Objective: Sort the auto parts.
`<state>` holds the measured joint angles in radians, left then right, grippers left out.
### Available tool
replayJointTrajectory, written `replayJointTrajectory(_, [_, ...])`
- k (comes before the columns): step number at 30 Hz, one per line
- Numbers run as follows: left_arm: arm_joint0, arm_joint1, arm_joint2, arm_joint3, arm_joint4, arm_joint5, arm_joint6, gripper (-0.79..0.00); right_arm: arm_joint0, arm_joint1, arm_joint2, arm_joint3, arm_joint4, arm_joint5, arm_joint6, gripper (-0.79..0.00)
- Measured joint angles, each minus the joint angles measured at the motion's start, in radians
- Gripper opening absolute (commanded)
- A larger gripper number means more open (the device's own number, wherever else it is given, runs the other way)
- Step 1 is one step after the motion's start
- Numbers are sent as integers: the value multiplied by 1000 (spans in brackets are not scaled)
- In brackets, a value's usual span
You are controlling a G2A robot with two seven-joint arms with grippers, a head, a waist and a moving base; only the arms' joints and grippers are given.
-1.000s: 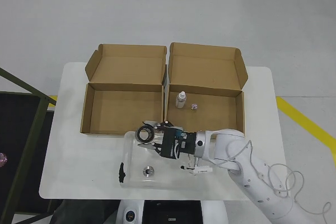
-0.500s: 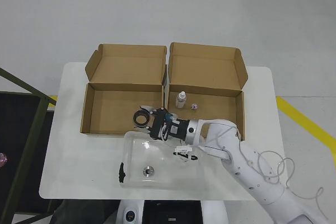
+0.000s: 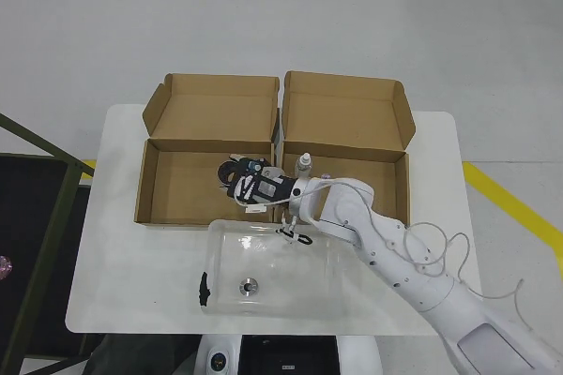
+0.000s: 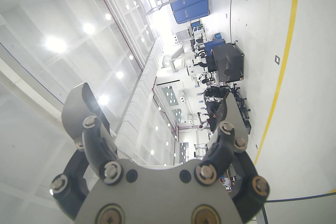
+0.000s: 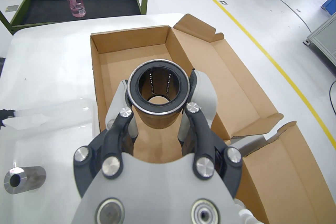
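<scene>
The left claw (image 4: 152,100) points up at the hall ceiling, its fingers apart and holding nothing. On the white tabletop (image 3: 122,272) the left cardboard box (image 3: 183,187) lies open. Over its floor, near its right wall, the right claw (image 3: 236,176) is clamped on the sides of a black linear bearing (image 5: 158,93). The top view places it over that box, while the right wrist view looks down its bore to rows of balls. Nearer the robot, a clear tray (image 3: 227,267) holds a steel sleeve (image 3: 251,287). The right box (image 3: 375,187) contains a small white bottle (image 3: 303,167) and a tiny part (image 3: 326,176).
</scene>
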<state>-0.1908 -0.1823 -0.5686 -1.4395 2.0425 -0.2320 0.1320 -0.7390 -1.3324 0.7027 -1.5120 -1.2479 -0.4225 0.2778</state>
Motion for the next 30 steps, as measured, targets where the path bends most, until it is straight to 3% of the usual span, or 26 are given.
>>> replayJointTrajectory(15, [0,0,0,0,0,0,0,0,122,-83,-96,241,-45,62,45,-782])
replayJointTrajectory(25, [0,0,0,0,0,0,0,0,169,-133,-136,367,-55,65,60,-625])
replayJointTrajectory(30, [0,0,0,0,0,0,0,0,182,-153,-151,410,-79,73,68,-489])
